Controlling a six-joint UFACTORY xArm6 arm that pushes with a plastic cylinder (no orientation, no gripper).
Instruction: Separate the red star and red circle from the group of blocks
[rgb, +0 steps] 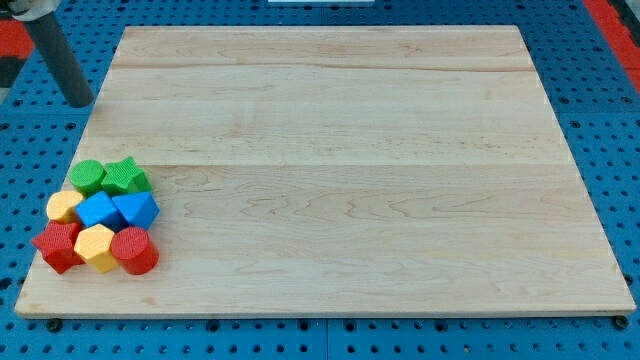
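A tight group of blocks sits at the view's lower left of the wooden board (340, 150). The red star (58, 246) is at the group's bottom left. The red circle (135, 250) is at its bottom right, with a yellow hexagon (96, 246) between them. Above lie a yellow block (64, 207), a blue block (98, 210) and a blue triangle-like block (137, 209). A green circle (89, 176) and a green star (126, 177) top the group. My tip (80, 102) is at the view's upper left, just off the board's left edge, well above the group.
The board lies on a blue pegboard surface (600, 120) with holes. Red patches show at the view's top corners.
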